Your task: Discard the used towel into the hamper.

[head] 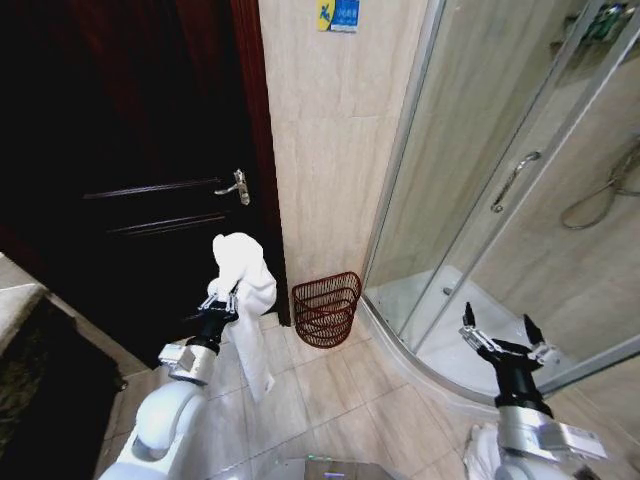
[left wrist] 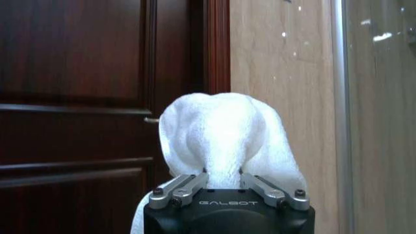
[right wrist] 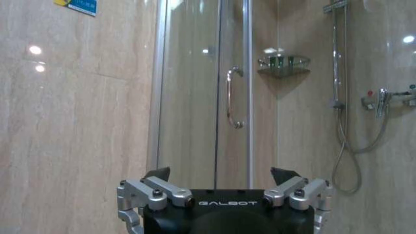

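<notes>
Left of hamper [head: 326, 308]: left gripper [head: 222, 300] w/ towel [head: 243, 268].

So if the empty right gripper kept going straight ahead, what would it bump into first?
Probably the curved glass shower door. The open right gripper points at it, near its chrome handle, with nothing visible between. How far off the glass is, I can't tell.

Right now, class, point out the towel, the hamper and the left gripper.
towel [head: 245, 262]: head view, bunched upper part.
hamper [head: 327, 308]: head view, front wire wall.
left gripper [head: 221, 304]: head view, between fingertips, clamping the towel.
</notes>
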